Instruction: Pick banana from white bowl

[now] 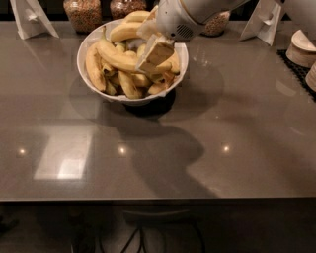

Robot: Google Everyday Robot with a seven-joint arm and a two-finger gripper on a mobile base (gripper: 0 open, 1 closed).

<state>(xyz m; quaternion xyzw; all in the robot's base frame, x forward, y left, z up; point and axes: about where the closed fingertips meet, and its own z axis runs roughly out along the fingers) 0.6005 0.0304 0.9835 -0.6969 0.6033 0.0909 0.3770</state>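
The white bowl [98,86] stands at the back left of the grey table, piled with several yellow bananas [116,54]. My gripper [153,57] reaches down from the upper right into the bowl, its pale fingers [157,52] low among the bananas near the bowl's right side. A long banana lies across the pile just left of the fingers. No banana is held yet; the fingers hide the fruit behind them.
Glass jars [83,12] of food stand behind the bowl. White folded stands [29,17] sit at the back left and back right [264,20]. Small stacked white dishes [301,47] and a black mat are at the right edge.
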